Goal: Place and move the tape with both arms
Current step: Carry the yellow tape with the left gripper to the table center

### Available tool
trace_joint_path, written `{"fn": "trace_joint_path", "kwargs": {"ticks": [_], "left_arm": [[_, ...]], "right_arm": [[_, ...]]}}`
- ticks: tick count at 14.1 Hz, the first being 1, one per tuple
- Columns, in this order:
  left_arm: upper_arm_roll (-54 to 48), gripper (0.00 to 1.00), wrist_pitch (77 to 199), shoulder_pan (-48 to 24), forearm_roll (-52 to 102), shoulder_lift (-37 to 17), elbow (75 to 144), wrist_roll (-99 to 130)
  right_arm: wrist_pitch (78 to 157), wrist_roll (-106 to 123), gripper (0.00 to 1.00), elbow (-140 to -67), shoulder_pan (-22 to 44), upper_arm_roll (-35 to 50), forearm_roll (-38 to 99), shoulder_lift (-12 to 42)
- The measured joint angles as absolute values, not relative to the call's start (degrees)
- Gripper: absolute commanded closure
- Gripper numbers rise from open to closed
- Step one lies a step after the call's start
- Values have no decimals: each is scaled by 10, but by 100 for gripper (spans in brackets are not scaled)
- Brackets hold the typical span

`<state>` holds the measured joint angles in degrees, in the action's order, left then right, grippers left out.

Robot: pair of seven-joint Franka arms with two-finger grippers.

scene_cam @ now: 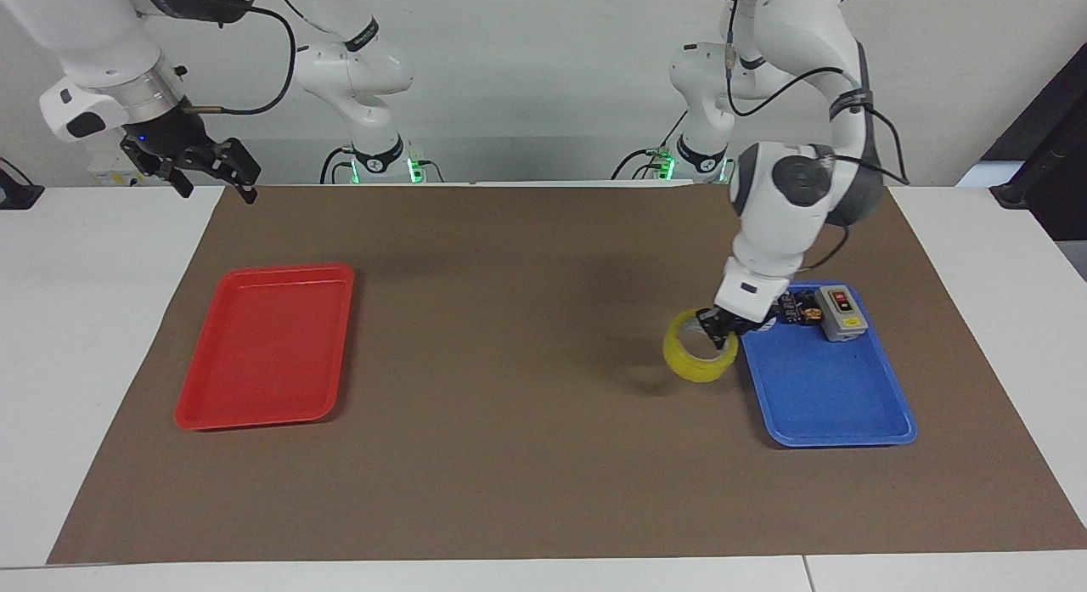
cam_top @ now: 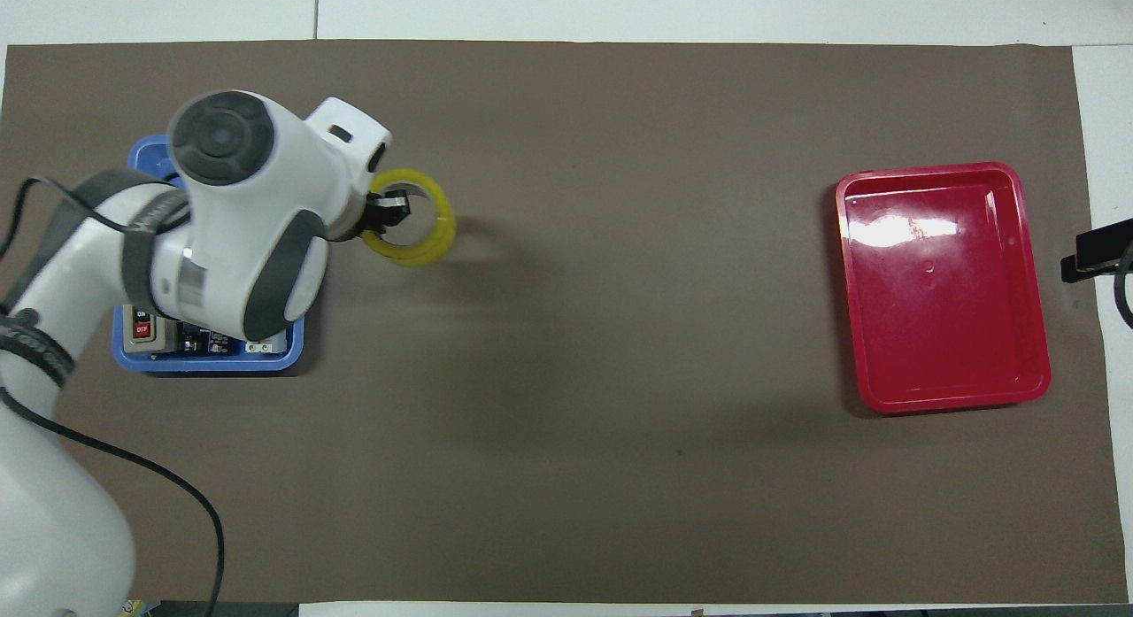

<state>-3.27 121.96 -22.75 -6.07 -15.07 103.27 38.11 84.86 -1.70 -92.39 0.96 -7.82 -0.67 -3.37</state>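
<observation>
The left end effector [scene_cam: 718, 329] is pinching the packing tape roll [scene_cam: 698, 355] by its rim, apparently light and rigid, over the brown surface [scene_cam: 526, 388] beside the blue tray [scene_cam: 836, 405], while the right end effector [scene_cam: 208, 171] is waiting with fingers spread.

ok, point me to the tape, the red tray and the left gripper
tape [scene_cam: 692, 367]: facing view, on the yellow outer band at the bottom of the roll.
red tray [scene_cam: 255, 354]: facing view, on the bare floor of the tray.
left gripper [scene_cam: 718, 329]: facing view, midway between the fingertips at the roll's rim.

High facing camera across the table, steep overhead camera, both seemingly distant, sharing brown mat [scene_cam: 509, 456].
</observation>
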Motion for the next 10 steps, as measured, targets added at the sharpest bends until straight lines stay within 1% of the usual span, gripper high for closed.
{"fn": "trace_joint_path", "kwargs": {"ticks": [3, 5, 7, 10], "left_arm": [[-33, 100, 1244, -320, -92, -177, 1033, 532], [-33, 100, 1260, -365, -103, -203, 1032, 575], [-32, 100, 1285, -384, -106, -225, 1030, 585], [-33, 100, 1324, -390, -107, -244, 1031, 582]], "right_arm": [[849, -17, 0, -924, 10, -78, -7, -34], [849, -17, 0, -924, 10, -78, -7, -34], [849, -17, 0, -924, 9, -78, -7, -34], [849, -17, 0, -924, 9, -78, -7, -34]]}}
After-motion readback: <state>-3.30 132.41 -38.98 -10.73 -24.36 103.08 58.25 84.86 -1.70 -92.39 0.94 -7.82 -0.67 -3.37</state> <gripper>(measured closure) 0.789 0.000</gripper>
